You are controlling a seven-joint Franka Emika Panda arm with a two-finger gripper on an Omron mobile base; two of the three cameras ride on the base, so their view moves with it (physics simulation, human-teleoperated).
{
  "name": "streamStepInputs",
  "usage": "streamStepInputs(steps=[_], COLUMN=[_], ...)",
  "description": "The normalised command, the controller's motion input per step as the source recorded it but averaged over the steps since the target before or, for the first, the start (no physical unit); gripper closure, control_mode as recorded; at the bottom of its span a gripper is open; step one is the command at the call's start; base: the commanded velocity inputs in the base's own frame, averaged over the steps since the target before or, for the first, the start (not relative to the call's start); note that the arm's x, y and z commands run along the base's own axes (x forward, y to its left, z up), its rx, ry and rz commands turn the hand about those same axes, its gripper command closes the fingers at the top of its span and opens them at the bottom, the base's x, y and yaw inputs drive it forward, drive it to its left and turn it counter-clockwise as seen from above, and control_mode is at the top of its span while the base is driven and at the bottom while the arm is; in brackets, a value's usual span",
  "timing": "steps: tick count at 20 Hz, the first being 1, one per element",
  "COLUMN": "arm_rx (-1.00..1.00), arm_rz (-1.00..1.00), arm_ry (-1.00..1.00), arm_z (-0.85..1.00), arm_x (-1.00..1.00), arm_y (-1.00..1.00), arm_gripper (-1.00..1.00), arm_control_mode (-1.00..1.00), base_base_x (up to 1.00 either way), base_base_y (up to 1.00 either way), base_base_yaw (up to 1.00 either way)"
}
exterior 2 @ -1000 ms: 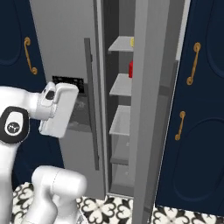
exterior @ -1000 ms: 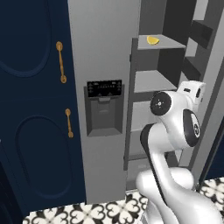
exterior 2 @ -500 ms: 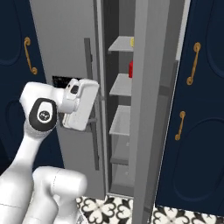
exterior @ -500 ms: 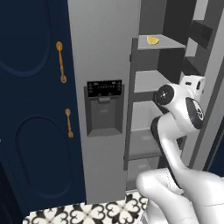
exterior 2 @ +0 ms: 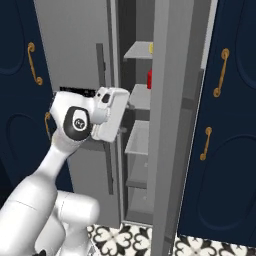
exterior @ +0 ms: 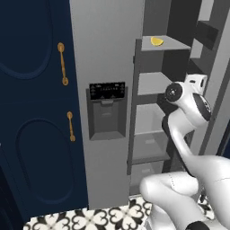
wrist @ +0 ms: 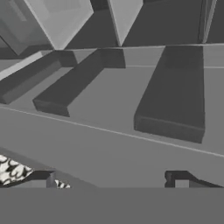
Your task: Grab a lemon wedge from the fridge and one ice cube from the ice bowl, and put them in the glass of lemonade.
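Left base: I see the fridge (exterior: 108, 54) open, lemon wedge (exterior: 157, 41) on its top shelf, arm's wrist well below it. Right base: red item (exterior 2: 149, 78) one shelf lower. Hand: gripper (wrist: 111, 180) fingers spread wide, nothing between, facing grey fridge shelving.

The light is even and soft, with no glare. Inside the fridge (exterior: 112, 54) the grey shelves (exterior: 152, 83) stand partly in dim shadow. The hand view looks blurred, with blocky dark patches.
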Motion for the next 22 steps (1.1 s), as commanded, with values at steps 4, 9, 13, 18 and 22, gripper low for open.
streamStepInputs(steps=[4,9,13,18,22], arm_rx=[0.0,0.0,0.0,0.0,0.01], arm_rz=[0.06,0.04,-0.01,-0.07,-0.04], arm_ry=[0.0,0.0,0.0,0.0,-0.05], arm_z=[-0.17,-0.15,-0.07,-0.09,-0.11], arm_x=[0.58,0.57,0.06,-0.19,-0.45], arm_y=[-0.5,-0.45,-0.85,-1.0,-0.92], arm_gripper=[-1.0,-1.0,-1.0,-1.0,-1.0], arm_control_mode=[-1.0,-1.0,-1.0,-1.0,-1.0], base_base_x=[0.0,0.0,0.0,0.0,0.0], base_base_y=[0.0,0.0,0.0,0.0,0.0], base_base_yaw=[0.0,0.0,0.0,0.0,0.0])
